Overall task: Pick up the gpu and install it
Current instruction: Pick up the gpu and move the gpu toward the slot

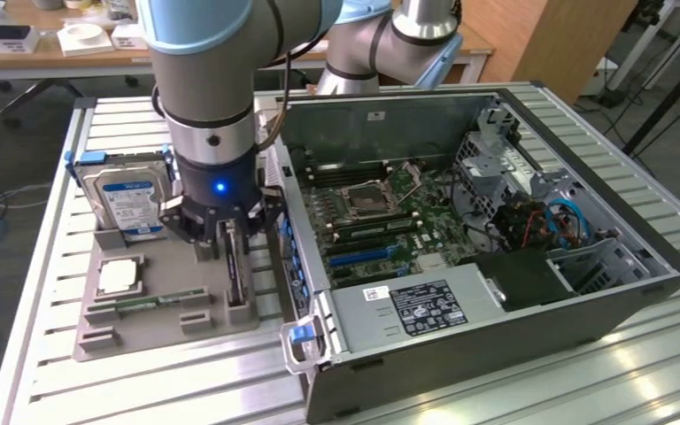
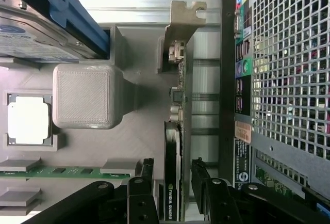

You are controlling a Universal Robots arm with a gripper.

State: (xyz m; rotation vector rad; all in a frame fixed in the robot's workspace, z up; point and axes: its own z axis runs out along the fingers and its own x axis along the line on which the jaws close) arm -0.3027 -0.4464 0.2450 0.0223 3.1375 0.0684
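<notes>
The gpu [image 1: 236, 282] stands edge-on in a slot of the grey holder tray [image 1: 157, 341], between the hard drive side and the computer case. In the wrist view the gpu [image 2: 178, 126] is a thin dark card with a metal bracket at its far end. My gripper [image 1: 224, 237] hangs straight down over it. In the wrist view the gripper [image 2: 171, 163] is open, with one black finger [image 2: 147, 175] on each side of the card's near end and a narrow gap on both sides. Nothing is gripped.
A blue-labelled hard drive [image 1: 127, 199] stands at the tray's back, a silver CPU [image 1: 119, 276] lies in its pocket, and a RAM stick [image 1: 139, 305] lies in front. The open computer case [image 1: 623, 292] sits close beside the tray, its motherboard [image 1: 388, 217] exposed. A grey post [image 2: 85, 96] rises near the card.
</notes>
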